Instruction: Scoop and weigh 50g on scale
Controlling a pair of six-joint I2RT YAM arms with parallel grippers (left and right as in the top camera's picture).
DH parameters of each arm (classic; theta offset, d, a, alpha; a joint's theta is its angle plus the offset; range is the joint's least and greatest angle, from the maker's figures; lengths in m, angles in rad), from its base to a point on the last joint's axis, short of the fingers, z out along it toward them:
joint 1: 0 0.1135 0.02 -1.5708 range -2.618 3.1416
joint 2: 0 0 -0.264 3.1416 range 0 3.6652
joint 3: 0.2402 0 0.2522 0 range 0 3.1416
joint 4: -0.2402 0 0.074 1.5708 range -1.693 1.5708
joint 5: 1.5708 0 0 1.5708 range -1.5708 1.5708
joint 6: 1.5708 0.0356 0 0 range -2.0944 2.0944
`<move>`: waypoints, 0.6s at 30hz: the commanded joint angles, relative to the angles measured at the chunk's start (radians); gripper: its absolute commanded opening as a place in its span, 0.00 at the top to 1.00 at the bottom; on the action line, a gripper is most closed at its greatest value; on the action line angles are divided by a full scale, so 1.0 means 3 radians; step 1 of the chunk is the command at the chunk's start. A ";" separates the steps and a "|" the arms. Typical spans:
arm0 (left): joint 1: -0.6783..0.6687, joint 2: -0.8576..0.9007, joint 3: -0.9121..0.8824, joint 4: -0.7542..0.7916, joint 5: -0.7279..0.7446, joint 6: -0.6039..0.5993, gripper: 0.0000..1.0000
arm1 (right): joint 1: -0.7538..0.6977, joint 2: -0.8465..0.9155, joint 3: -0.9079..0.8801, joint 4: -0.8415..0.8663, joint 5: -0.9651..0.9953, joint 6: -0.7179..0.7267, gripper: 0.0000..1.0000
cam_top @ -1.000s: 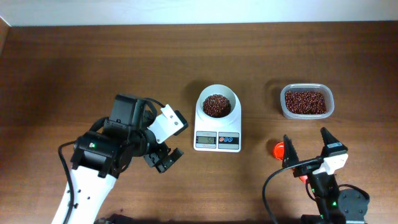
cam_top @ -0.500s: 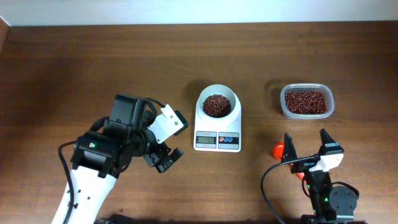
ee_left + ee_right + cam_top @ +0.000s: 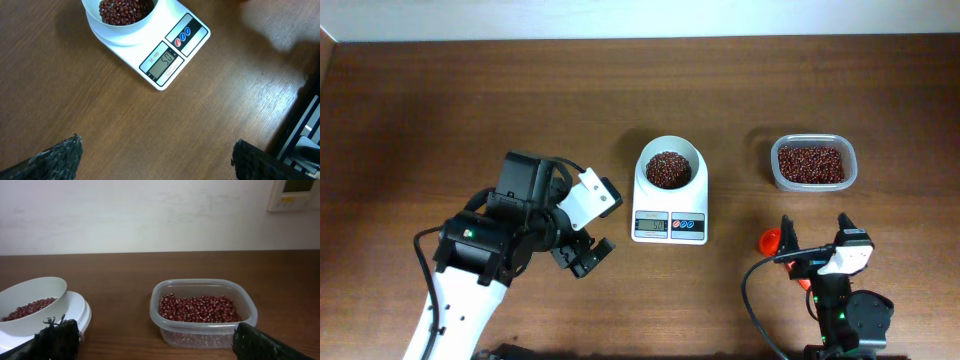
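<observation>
L gripper point(image 3: 585, 254): jaws spread wide, nothing between; wrist cam shows both fingertips point(image 3: 56, 156) at the bottom corners w/ bare wood in the gap; it sits well left of the scale, apart from everything.
R gripper point(image 3: 814, 222): also spread wide, nothing pinched; in wrist view its fingers point(image 3: 54, 341) frame the far end of the table, gap empty.
Orange-red scoop point(image 3: 770, 240): head pokes out just beside R gripper's left finger, rest hidden under the arm; contact w/ the finger: can't tell.
Scale point(image 3: 669, 222): mid-table, between the two arms; white bowl point(image 3: 649, 158) sits on top; LCD point(image 3: 161, 61) lit w/ digits, too small to read for sure; red + blue btns point(image 3: 183, 34) next to it.
Beans point(image 3: 668, 169): dark red-brown heap inside the bowl on the scale; a second, bigger lot fills the clear tub point(image 3: 851, 172), right of the scale and beyond R gripper, not touching the scale.
Table point(image 3: 470, 100): dark brown wood-grain top, matte, soft reflections near the far edge.
Room: plain off-white wall point(image 3: 150, 215) behind the table; small pale wall panel point(image 3: 295, 192) at top right; dark frame past the table edge in L wrist view, too blurry to ID.
</observation>
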 commanded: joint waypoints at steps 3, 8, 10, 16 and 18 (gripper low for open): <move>0.0014 0.0000 0.0001 0.0005 0.0048 0.0064 0.01 | -0.0010 -0.0036 -0.0023 -0.0024 0.0089 -0.0065 0.01; 0.0014 0.0000 0.0001 0.0005 0.0048 0.0064 0.01 | -0.0010 -0.0036 -0.0023 -0.0024 0.0088 -0.0154 0.01; 0.0014 0.0000 0.0001 0.0005 0.0048 0.0064 0.01 | -0.0010 -0.0036 -0.0023 -0.0024 0.0086 -0.0151 0.01; 0.0014 0.0000 0.0001 0.0005 0.0048 0.0064 0.01 | -0.0010 -0.0036 -0.0023 -0.0017 0.0064 -0.0150 0.01; 0.0014 0.0000 0.0001 0.0005 0.0048 0.0064 0.01 | -0.0010 -0.0036 -0.0023 -0.0015 0.0064 -0.0150 0.01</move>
